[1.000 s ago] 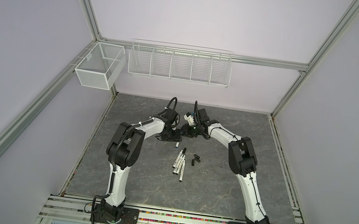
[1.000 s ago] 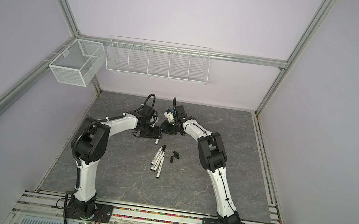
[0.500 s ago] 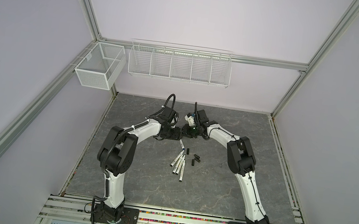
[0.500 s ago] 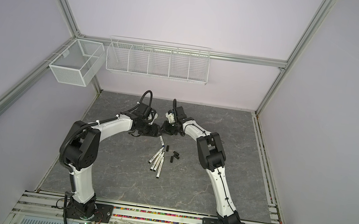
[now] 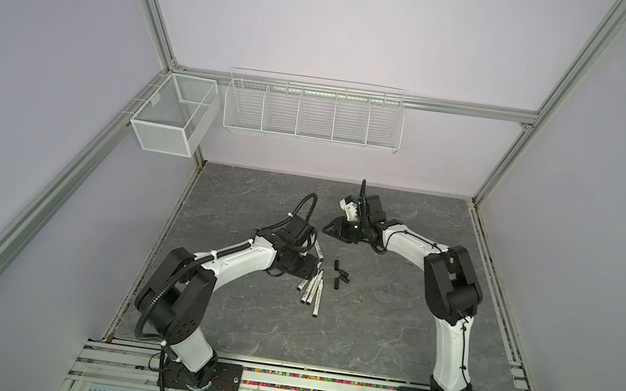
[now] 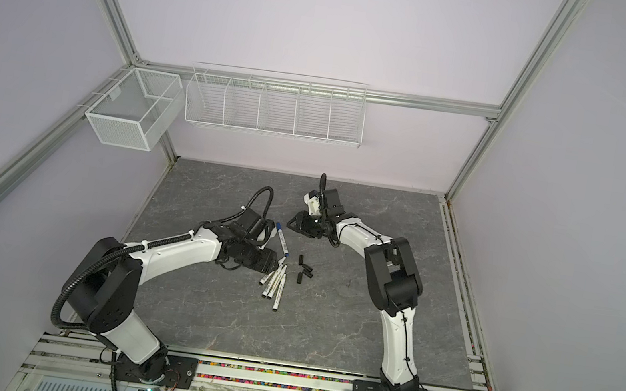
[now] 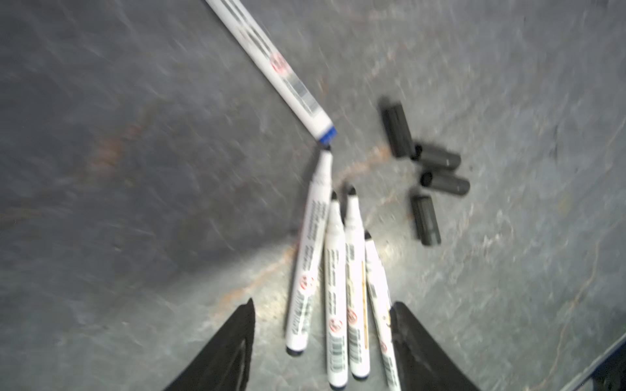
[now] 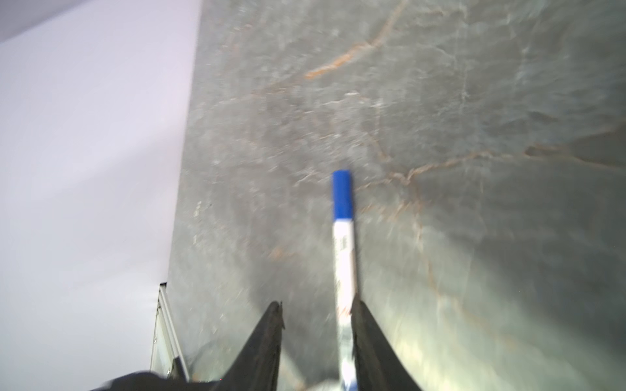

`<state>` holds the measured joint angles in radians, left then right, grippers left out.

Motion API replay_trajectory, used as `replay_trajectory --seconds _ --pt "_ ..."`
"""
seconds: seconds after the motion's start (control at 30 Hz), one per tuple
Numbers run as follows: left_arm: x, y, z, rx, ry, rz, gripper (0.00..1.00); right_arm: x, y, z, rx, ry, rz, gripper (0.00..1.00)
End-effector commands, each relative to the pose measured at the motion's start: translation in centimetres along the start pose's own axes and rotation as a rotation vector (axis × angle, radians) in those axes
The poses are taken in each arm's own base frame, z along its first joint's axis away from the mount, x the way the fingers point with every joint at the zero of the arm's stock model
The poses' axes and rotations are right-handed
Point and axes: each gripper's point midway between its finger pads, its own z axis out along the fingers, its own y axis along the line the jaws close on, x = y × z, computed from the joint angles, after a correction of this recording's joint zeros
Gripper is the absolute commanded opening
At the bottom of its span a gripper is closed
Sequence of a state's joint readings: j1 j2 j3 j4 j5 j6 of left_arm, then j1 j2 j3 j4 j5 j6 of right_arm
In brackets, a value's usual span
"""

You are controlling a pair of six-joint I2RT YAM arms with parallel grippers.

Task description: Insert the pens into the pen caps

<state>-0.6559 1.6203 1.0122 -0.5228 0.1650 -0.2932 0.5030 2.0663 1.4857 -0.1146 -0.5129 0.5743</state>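
Observation:
Several uncapped white pens (image 7: 333, 270) lie side by side mid-table, seen in both top views (image 5: 309, 290) (image 6: 275, 283). Several black pen caps (image 7: 437, 159) (image 6: 304, 273) lie loose just right of them. My left gripper (image 7: 321, 308) (image 6: 271, 266) hovers open over the pens' rear ends, gripping nothing. A pen wearing the blue cap (image 8: 342, 196) lies on the table (image 5: 365, 339) behind the group (image 6: 282, 240) (image 7: 271, 64). My right gripper (image 8: 316, 308) (image 6: 290, 224) is open; that pen runs beside one finger, not pinched.
A white wire basket (image 5: 312, 116) with compartments hangs on the back wall, and a mesh box (image 5: 171, 116) hangs at the back left. An aluminium rail (image 5: 316, 386) carrying both arm bases runs along the front edge. Walls enclose the table on three sides.
The two grippers were together at the back centre. My left arm has swung toward the front to the loose pens. My right gripper has opened, and the blue-capped pen now lies on the table.

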Motion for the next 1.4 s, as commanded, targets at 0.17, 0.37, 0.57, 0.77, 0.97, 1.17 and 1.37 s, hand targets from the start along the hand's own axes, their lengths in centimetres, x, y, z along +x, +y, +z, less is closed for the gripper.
replay_trajectory --seconds 0.17,0.37,0.57,0.77,0.97,1.17,1.37 --pt "0.6 1.7 0.1 -0.07 -0.055 -0.07 0.56 3.6 0.4 -5.3 0.044 -0.019 -0.055 0.37" --pt "0.6 2.1 1.3 -0.095 -0.019 -0.044 0.52 4.5 -0.2 -6.2 0.079 -0.014 -0.062 0.36" --pt "1.0 3.0 2.3 -0.144 0.023 -0.031 0.48 4.0 0.3 -6.3 0.069 -0.019 -0.07 0.36" --pt "1.5 3.5 3.1 -0.165 0.05 -0.054 0.44 3.9 0.1 -6.5 0.075 -0.024 -0.06 0.36" --pt "2.8 4.1 3.7 -0.189 0.092 -0.08 0.35 4.0 -0.2 -6.6 0.086 -0.025 -0.054 0.35" --pt "4.0 2.7 3.4 -0.093 0.099 -0.074 0.2 3.9 -0.5 -7.0 0.094 -0.032 -0.053 0.35" --pt "4.2 1.3 2.1 -0.008 0.067 -0.059 0.0 4.1 -0.5 -7.1 0.09 -0.027 -0.058 0.35"
